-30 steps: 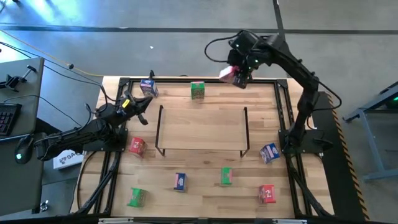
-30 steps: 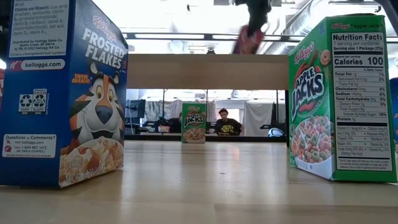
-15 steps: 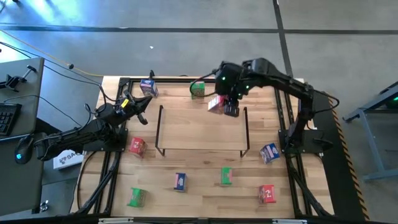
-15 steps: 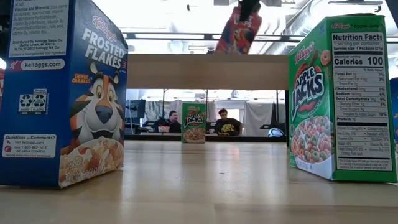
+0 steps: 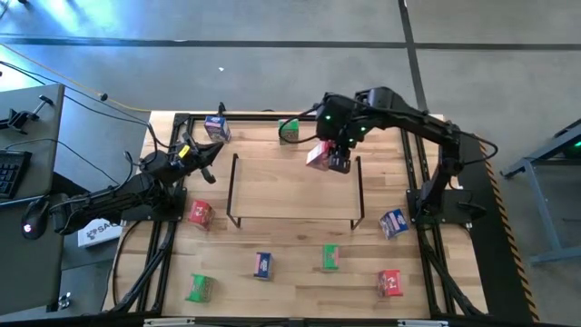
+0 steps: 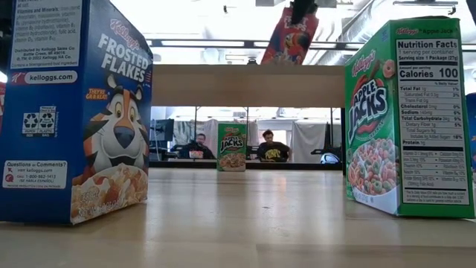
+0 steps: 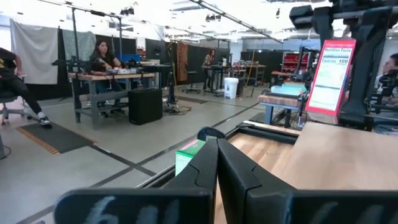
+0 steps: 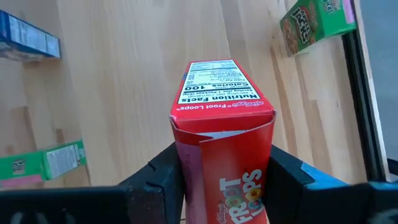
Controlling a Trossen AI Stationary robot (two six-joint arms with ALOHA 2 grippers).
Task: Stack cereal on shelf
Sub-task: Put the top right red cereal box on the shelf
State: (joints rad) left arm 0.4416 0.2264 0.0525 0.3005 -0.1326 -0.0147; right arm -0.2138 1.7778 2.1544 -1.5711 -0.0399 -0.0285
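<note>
My right gripper is shut on a red Froot Loops box above the far right part of the shelf, a black-framed rack with a light wood top. In the low view the red box hangs above the shelf's top. My left gripper waits shut at the table's far left; its wrist view shows the fingers together. Loose boxes stand on the table: a blue box and a green box at the far edge, a red box left of the shelf. My right gripper pinches the red box between its two fingers, one on each of two opposite sides at the end nearest the wrist. The fingers come from above, pointing down. The box hangs below them, tilted and lifted clear of the shelf top.
Nearer boxes: blue, green, green, red, and blue right of the shelf. In the low view a blue Frosted Flakes box and a green Apple Jacks box stand close. People sit in the room beyond.
My right gripper has carried the red box from beyond the table's far right edge toward the near and left, arriving over the shelf's far right part. In the last half second it has shifted only slightly. The box stays lifted and tilted.
</note>
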